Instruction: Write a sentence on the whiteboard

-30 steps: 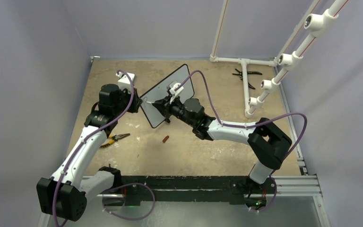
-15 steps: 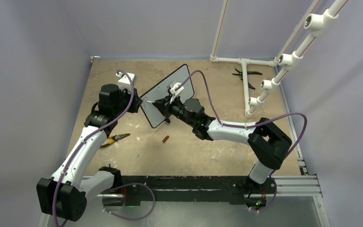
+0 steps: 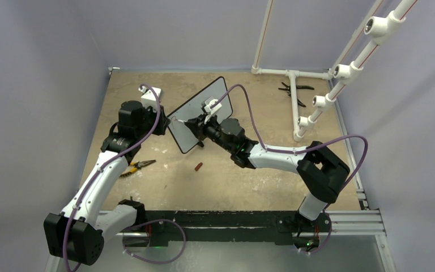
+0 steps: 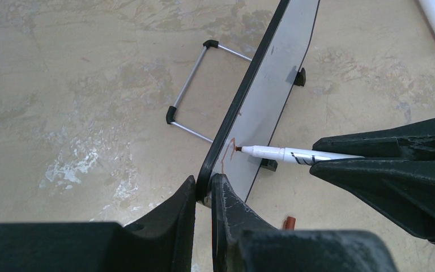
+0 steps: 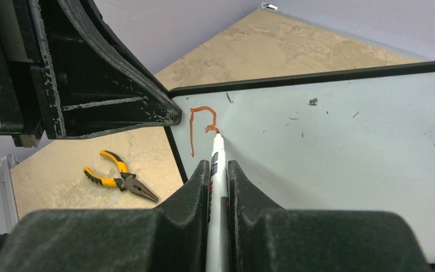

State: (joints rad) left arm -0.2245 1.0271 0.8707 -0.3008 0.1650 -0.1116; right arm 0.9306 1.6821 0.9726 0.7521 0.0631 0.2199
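Whiteboard stands propped on its wire stand mid-counter, running diagonally from near-left to far-right, face twd the right arm. L gripper is at the board's near-left end, jaws clamped tight on the black frame edge. R gripper is just in front of the face, jaws pinched on a white marker, w/ the tip touching the board by that same corner. The sentence is only a red hooked stroke so far, beside the frame. Yellow-handled pliers lie near-left of the board, a small red cap just near of it, and black pliers far right by white pipework.
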